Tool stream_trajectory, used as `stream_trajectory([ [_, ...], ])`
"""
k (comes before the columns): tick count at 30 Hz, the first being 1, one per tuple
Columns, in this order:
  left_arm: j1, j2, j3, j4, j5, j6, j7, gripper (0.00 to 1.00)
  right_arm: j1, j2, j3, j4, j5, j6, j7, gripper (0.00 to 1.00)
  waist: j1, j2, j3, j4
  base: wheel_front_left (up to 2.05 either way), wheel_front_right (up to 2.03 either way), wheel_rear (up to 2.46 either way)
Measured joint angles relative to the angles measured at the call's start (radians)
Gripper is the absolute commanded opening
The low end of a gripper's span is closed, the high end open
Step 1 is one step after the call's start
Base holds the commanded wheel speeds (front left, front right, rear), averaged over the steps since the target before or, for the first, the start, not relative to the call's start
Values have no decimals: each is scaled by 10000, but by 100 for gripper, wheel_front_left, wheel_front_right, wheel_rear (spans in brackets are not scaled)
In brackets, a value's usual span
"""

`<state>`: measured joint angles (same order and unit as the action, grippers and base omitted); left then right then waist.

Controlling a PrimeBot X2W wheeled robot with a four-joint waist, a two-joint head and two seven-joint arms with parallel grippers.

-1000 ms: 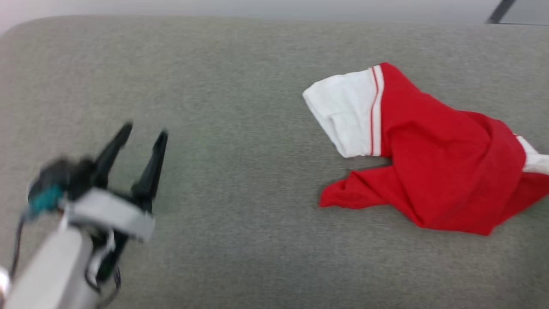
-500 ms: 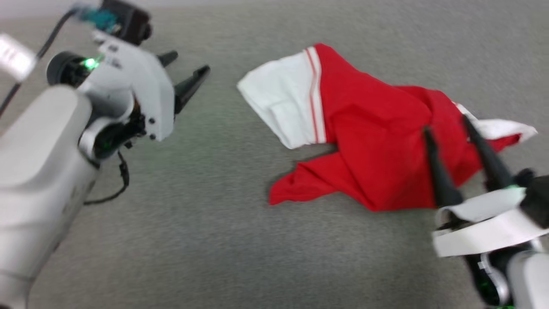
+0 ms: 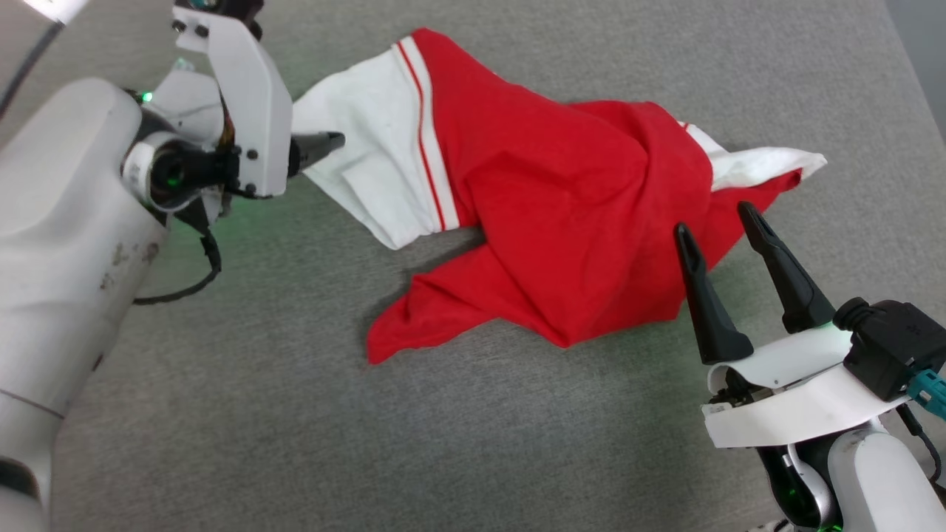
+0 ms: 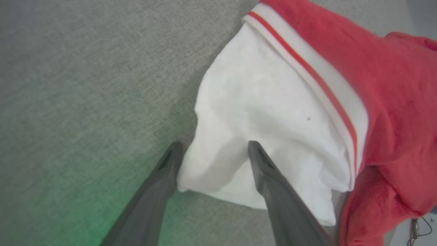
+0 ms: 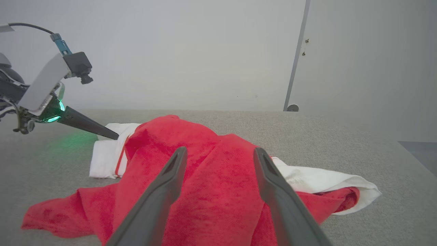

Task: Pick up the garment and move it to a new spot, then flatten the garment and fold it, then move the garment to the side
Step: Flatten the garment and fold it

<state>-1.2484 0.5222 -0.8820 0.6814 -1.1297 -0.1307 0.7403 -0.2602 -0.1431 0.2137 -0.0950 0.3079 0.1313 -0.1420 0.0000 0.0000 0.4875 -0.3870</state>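
**Red jersey garment (image 3: pixel 562 214) bunched on grey woven surface (image 3: pixel 295 414)**
A pale wall (image 5: pixel 187 51) rose behind the garment. The left gripper (image 4: pixel 214 145), fingers apart, straddled the edge of its white sleeve (image 4: pixel 266 112). The right gripper (image 3: pixel 713 219), fingers likewise apart, hung at its red edge beside the opposite sleeve (image 3: pixel 761 164).

Prob a bare lab or test rm, not a home. Big desk (image 3: pixel 295 414) w/ plain grey woven cover; blank pale-grey wall (image 5: pixel 191 51) behind it. Thin grey upright strip (image 5: pixel 296 54) on wall, small round fitting (image 5: pixel 291 108) at its base. Darker floor (image 5: pixel 423 153) past desk edge.
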Motion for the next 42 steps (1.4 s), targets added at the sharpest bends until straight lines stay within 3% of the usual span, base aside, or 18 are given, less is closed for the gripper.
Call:
stream_trajectory([
  [1,-33,6,-52,-35,-148,0,48,70,-1,0,-8,13,0,0,-8,100,0,0,62,-75,0,0,0],
  [2,-55,8,-119,-115,-194,0,17,24,-2,-2,-33,38,-2,0,-25,100,0,0,125,-133,0,0,0],
  [3,-58,-13,-128,-148,-305,0,-63,0,-2,-2,-73,59,-15,0,-23,100,0,0,178,-168,0,0,0],
  [11,-4,71,-341,-328,-842,-2,-997,0,-1,-192,-359,-117,-107,0,198,100,0,0,135,197,0,0,0],
  [18,-5,1434,-249,-614,-1325,-2,-1423,0,102,-454,-508,-527,-173,0,725,100,0,0,-302,1070,0,0,0],
  [27,453,3189,-468,-546,-1515,-2,-792,0,259,-546,-594,-859,-174,0,1133,100,0,0,-1014,2119,0,0,0],
  [30,786,3457,-596,-428,-1360,-2,-895,0,387,-581,-688,-918,-161,0,1246,100,0,0,-1164,2316,0,0,0],
  [34,1336,3223,-533,-138,-1638,-2,-1388,0,461,-658,-786,-947,-111,0,1413,100,0,0,-1200,2417,0,0,0],
  [35,1425,3150,-543,-96,-1626,-2,-1547,5,461,-696,-786,-949,-109,0,1496,100,0,0,-1181,2413,0,0,0],
  [36,1493,3083,-558,-46,-1613,-2,-1695,29,461,-754,-779,-949,-107,0,1569,100,0,0,-1160,2409,0,0,0],
  [37,1541,3022,-560,-8,-1590,-2,-1875,98,461,-838,-775,-945,-109,0,1647,100,0,0,-1143,2409,0,0,0],
  [42,1718,2828,-431,-119,-1406,-2,-3262,100,82,-1609,-479,-821,-115,0,2324,100,0,0,-1114,2541,0,0,0],
])
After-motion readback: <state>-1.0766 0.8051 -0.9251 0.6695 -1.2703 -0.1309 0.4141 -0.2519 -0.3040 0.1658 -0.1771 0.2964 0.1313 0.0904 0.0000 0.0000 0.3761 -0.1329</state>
